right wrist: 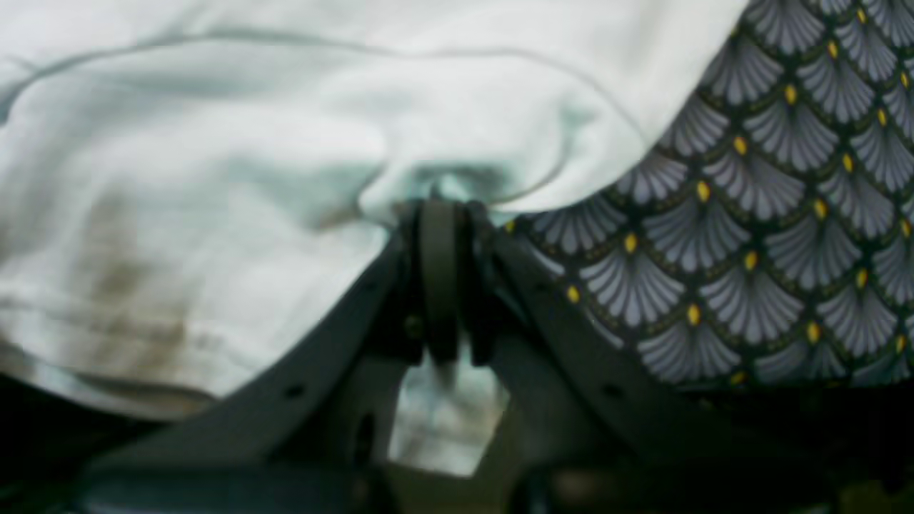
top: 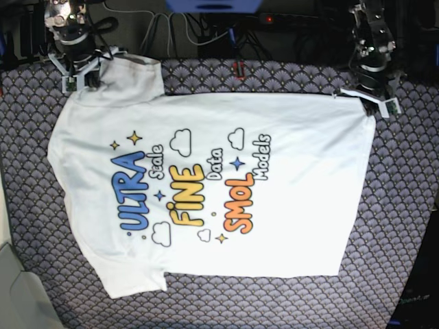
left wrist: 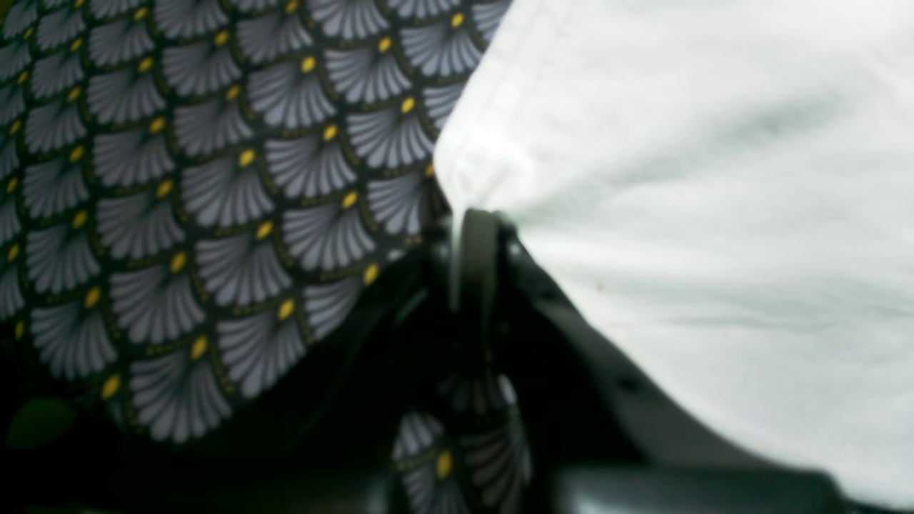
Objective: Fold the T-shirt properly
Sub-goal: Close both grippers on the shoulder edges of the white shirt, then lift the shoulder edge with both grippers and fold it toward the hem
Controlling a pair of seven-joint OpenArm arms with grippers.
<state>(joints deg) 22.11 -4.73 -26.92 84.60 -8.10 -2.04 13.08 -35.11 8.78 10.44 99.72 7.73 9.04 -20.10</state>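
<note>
Your bench, under its fan-patterned cloth, carries the T-shirt spread flat, print up, stretched between both end effectors. Your left end effector is clamped on the hem corner; fabric runs off to its right. Your right end effector is clamped on bunched sleeve fabric, the shirt lying to its left.

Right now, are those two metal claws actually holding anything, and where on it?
Yes. Both hold the T-shirt. The left gripper is shut on its hem corner; the right gripper is shut on a fold of the sleeve by the shoulder seam.
</note>
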